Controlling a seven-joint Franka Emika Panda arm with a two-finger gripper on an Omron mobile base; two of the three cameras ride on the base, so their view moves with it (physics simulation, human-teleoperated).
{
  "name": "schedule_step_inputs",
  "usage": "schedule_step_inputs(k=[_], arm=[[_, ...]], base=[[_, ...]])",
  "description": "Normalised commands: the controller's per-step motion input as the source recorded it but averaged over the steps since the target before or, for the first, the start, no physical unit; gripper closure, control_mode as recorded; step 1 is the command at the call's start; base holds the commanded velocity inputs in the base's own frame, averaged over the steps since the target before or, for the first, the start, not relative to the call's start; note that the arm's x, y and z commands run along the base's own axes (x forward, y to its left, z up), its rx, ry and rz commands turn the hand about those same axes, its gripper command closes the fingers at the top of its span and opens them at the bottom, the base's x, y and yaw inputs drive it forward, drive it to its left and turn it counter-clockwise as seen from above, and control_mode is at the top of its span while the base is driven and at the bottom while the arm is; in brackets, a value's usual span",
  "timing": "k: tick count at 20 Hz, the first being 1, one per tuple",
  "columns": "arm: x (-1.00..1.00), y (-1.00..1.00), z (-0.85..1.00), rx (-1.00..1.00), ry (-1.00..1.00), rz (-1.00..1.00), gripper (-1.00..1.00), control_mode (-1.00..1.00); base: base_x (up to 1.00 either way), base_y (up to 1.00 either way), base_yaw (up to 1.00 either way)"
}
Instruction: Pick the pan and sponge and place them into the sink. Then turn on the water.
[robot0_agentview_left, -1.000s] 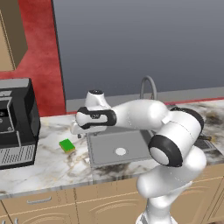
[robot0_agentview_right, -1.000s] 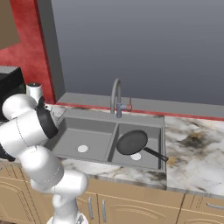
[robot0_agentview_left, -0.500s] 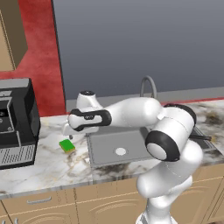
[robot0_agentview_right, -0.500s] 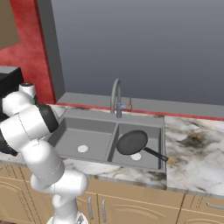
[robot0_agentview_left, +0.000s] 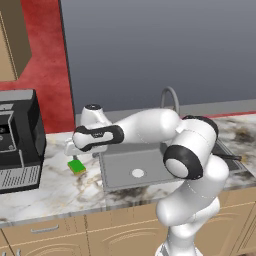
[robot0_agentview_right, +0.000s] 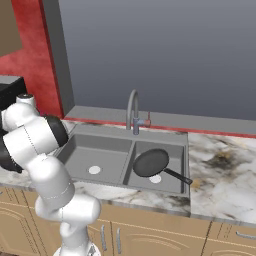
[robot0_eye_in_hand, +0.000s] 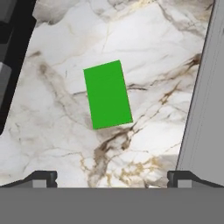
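Pan (robot0_agentview_right: 150, 162) sits in sink (robot0_agentview_right: 120, 140). My gripper (robot0_eye_in_hand: 112, 177), jaws wide, hovers above sponge (robot0_eye_in_hand: 107, 94). Next, probably: descend, centre, close.

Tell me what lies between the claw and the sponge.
Nothing: in the hand view the open claw looks down on the green sponge with only bare marble countertop between them.

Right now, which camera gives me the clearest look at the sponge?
The hand view: the sponge lies flat on the marble counter, its whole green top unobstructed. The left base view shows it small, beside the sink's left rim.
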Motion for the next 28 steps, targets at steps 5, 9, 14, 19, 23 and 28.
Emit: schedule_step_inputs(k=[5, 9, 14, 19, 23, 28], arm=[[0.02, 0.04, -0.10, 0.00, 0.00, -0.02, -1.00, -1.00], [0.15, 0.00, -0.17, -0.03, 0.00, -0.03, -1.00, -1.00], [0.13, 0.01, -0.07, -0.01, 0.00, -0.04, -1.00, -1.00], [0.07, 0.10, 0.00, 0.00, 0.00, -0.02, -1.00, -1.00], [0.06, 0.16, 0.00, 0.00, 0.00, -0.01, -1.00, -1.00], [0.03, 0.14, -0.10, 0.00, 0.00, -0.02, -1.00, -1.00]], base=[[0.00, 0.00, 0.00], [0.00, 0.00, 0.00], [0.00, 0.00, 0.00], [0.00, 0.00, 0.00], [0.00, 0.00, 0.00], [0.00, 0.00, 0.00]])
